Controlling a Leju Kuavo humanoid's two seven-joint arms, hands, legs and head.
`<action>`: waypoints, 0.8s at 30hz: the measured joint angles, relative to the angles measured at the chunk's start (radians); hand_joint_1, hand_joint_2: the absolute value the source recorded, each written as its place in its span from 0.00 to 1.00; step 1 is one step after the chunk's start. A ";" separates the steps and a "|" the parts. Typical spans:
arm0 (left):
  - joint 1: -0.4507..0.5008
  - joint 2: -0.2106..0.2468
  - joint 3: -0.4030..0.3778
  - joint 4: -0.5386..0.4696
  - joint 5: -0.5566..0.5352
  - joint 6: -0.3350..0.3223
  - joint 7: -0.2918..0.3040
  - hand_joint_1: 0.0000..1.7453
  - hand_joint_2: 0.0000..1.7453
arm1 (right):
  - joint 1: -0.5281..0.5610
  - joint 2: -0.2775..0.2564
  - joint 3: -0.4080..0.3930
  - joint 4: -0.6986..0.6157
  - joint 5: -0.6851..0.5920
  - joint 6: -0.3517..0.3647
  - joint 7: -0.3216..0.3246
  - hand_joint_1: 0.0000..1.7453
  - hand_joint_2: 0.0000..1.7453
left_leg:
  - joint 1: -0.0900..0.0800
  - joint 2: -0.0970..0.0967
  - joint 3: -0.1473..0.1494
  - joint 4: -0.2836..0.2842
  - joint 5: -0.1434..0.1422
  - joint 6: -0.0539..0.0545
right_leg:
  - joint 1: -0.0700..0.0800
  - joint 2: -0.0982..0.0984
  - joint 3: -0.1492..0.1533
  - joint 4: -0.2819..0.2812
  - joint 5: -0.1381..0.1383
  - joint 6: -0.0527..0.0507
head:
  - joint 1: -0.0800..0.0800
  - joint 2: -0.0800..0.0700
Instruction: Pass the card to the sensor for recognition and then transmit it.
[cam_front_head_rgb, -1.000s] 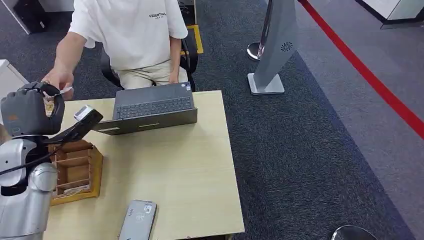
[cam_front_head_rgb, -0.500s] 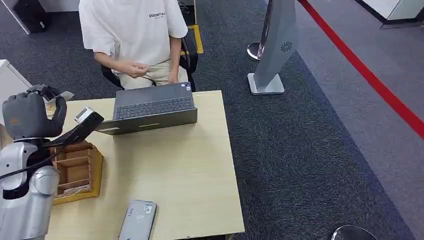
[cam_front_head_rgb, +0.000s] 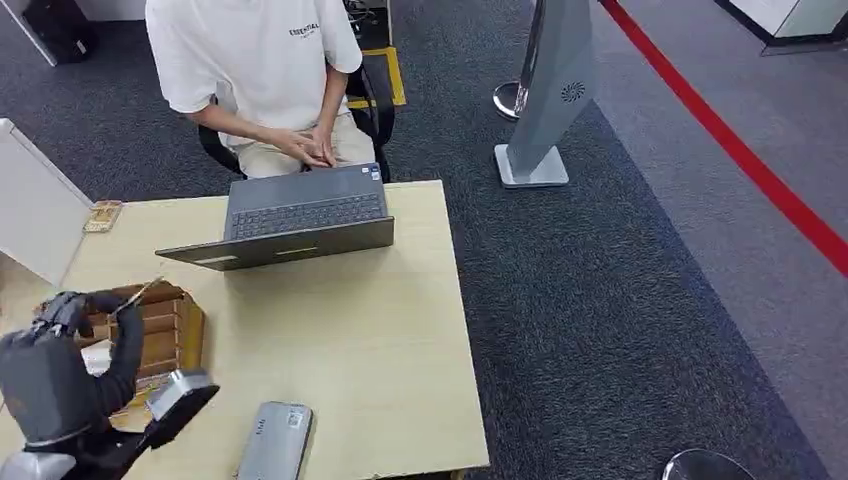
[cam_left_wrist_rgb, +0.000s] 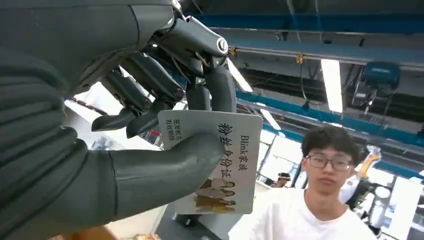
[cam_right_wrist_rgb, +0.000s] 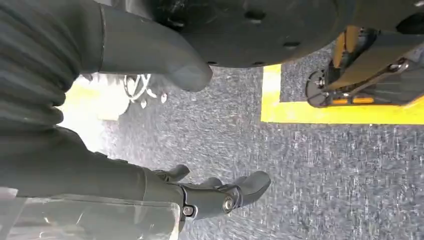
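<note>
My left hand (cam_front_head_rgb: 62, 372) hovers low over the table's front left corner, just beside the wooden card box (cam_front_head_rgb: 168, 335). It pinches a white printed card (cam_left_wrist_rgb: 226, 162) between the thumb and fingers; from the head view the card (cam_front_head_rgb: 136, 296) shows as a thin edge above the box. The grey sensor unit (cam_front_head_rgb: 276, 441) lies flat at the table's front edge, to the right of that hand. My right hand (cam_right_wrist_rgb: 95, 165) hangs over the carpet floor with its fingers apart and nothing in it.
An open laptop (cam_front_head_rgb: 300, 215) stands at the table's far side, with a seated person (cam_front_head_rgb: 255, 70) behind it, both hands in the lap. A white panel (cam_front_head_rgb: 30, 215) stands at the far left, a small tan object (cam_front_head_rgb: 103, 215) beside it. Light wooden table (cam_front_head_rgb: 370, 340).
The person let go of the card and drew the arm back to the lap. My left hand, holding the card, came down from the far left corner to the front, beside the box.
</note>
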 joint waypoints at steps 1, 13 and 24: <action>0.040 -0.003 -0.007 -0.025 0.006 0.013 -0.008 1.00 1.00 | 0.001 0.003 -0.009 -0.004 0.001 0.000 0.000 0.00 1.00 | 0.000 0.000 0.000 0.000 0.000 0.000 | 0.000 0.000 0.000 0.000 -0.001 0.001 | -0.001 0.000; 0.225 -0.011 -0.171 0.018 0.040 -0.016 0.084 1.00 1.00 | 0.007 0.027 -0.085 -0.045 0.059 0.010 -0.014 0.00 1.00 | 0.000 -0.004 0.000 0.000 0.001 0.000 | 0.000 -0.003 0.002 0.000 -0.001 0.001 | -0.001 0.000; 0.217 -0.001 -0.235 0.140 0.039 -0.008 0.146 1.00 1.00 | 0.007 0.034 -0.112 -0.056 0.103 0.014 -0.014 0.00 1.00 | 0.000 -0.005 0.000 0.000 0.001 0.000 | 0.000 -0.003 0.001 0.000 0.000 0.001 | -0.001 0.000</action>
